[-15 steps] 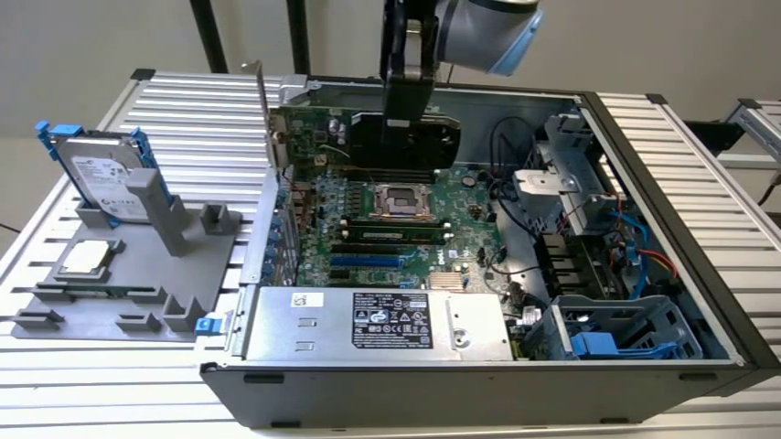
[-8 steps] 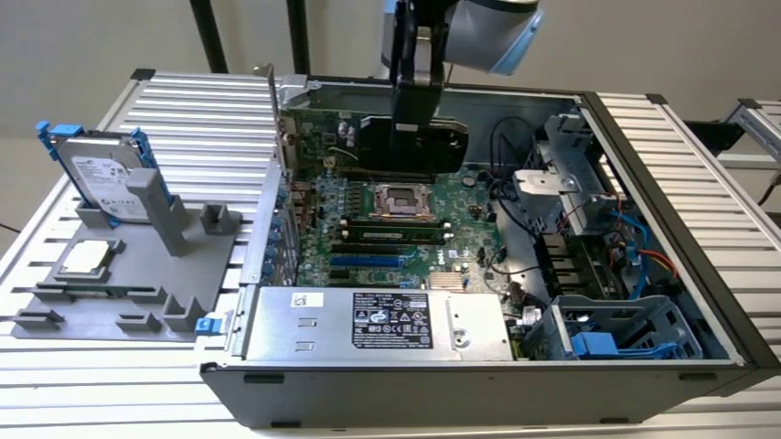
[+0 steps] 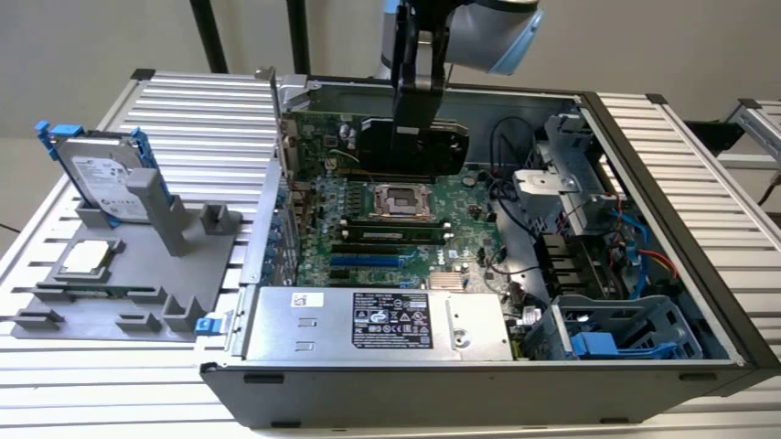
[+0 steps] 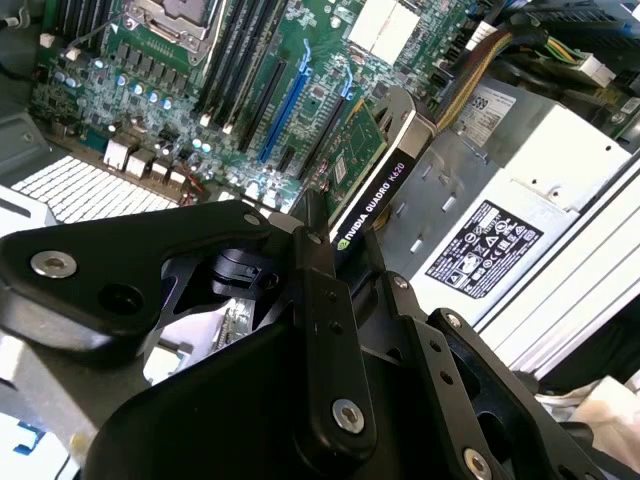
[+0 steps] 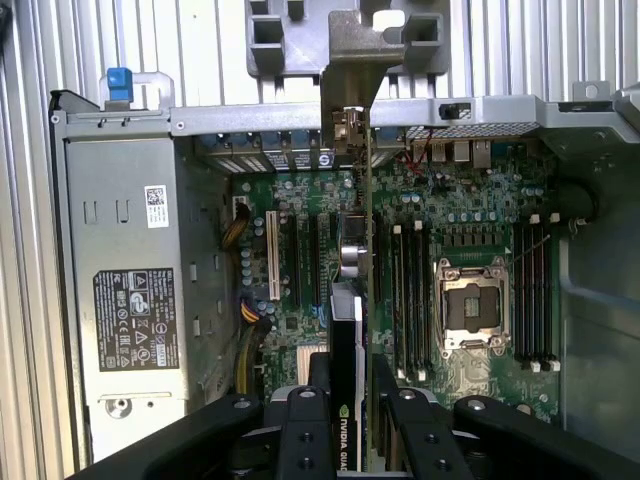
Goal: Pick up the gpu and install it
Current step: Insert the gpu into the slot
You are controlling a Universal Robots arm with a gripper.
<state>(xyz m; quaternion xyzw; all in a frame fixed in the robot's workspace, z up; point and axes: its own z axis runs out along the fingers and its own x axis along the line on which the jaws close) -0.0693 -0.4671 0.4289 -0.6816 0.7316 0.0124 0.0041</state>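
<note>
Grip: hand (image 3: 415, 102) is closed tight on the gpu (image 3: 409, 146), which is held by its top edge.
Place: gpu is held up on its edge over the motherboard (image 3: 390, 229), inside the open computer case (image 3: 683, 229). It is not pushed in yet.
Good way: card should be kept straight, lined up over a long slot (image 5: 320, 260) and pressed down softly.
Care: silver bracket (image 5: 348, 75) should be kept by the back wall.
</note>
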